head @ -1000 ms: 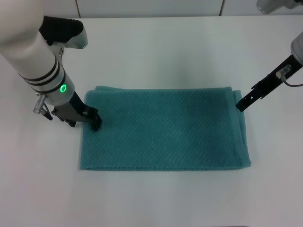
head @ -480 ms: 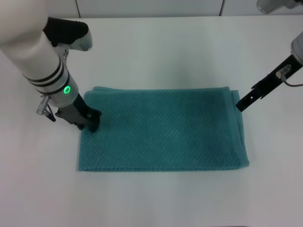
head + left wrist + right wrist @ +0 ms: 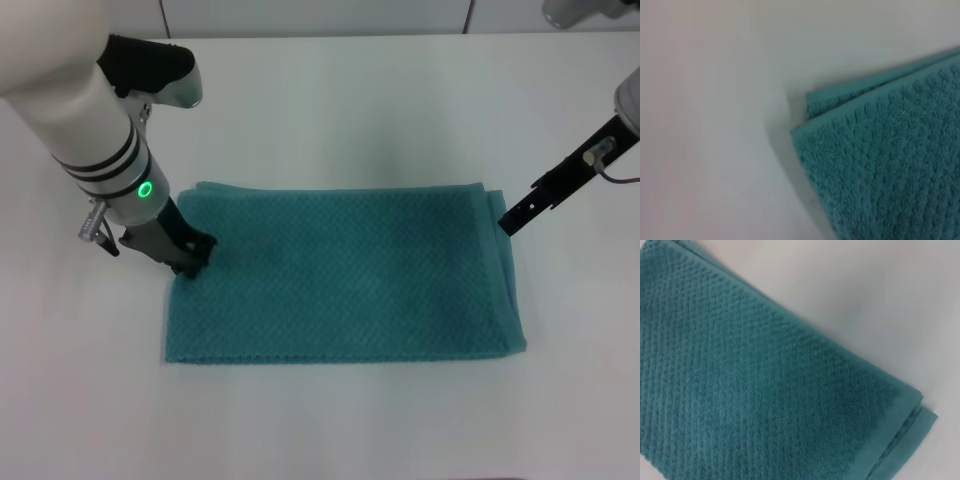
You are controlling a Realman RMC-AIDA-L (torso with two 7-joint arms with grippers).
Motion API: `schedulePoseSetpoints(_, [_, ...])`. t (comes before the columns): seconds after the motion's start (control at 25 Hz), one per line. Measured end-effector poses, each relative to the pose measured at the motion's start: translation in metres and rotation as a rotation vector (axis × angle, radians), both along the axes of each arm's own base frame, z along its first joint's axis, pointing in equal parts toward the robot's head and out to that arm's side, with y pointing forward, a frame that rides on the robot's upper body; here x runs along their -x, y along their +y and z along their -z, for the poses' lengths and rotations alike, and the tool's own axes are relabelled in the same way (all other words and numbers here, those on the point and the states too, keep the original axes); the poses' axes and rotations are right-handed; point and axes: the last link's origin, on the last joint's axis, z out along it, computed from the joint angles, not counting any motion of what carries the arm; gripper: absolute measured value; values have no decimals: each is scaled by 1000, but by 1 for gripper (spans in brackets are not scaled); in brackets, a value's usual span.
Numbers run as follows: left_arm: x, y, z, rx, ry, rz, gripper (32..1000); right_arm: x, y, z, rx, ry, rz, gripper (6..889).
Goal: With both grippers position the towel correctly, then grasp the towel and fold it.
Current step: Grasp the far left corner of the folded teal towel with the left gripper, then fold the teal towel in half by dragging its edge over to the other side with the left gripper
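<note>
One towel [image 3: 345, 275] laid flat mid white tabletop [image 3: 330, 100].
Two grippers seen: left gripper [image 3: 192, 256] on its left edge, right gripper [image 3: 510, 222] beside its right edge; grip states can't be told.

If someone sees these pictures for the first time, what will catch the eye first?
First, the teal towel lying flat in the middle of the white table, with layered edges at its corners. Next, the left gripper on its thick white arm with a green light, pressing on the towel's left edge. The slim black right gripper sits at the towel's far right corner.
</note>
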Motion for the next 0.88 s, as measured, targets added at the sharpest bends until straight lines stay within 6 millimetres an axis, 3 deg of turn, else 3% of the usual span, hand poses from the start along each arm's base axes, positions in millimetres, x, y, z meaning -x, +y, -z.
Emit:
schedulePoseSetpoints(0.12, [0, 0, 0, -1, 0, 3, 86, 0, 0, 0, 0, 0, -1, 853])
schedulePoseSetpoints(0.88, [0, 2, -2, -6, 0, 4, 83, -4, -2, -1, -5, 5, 12, 853])
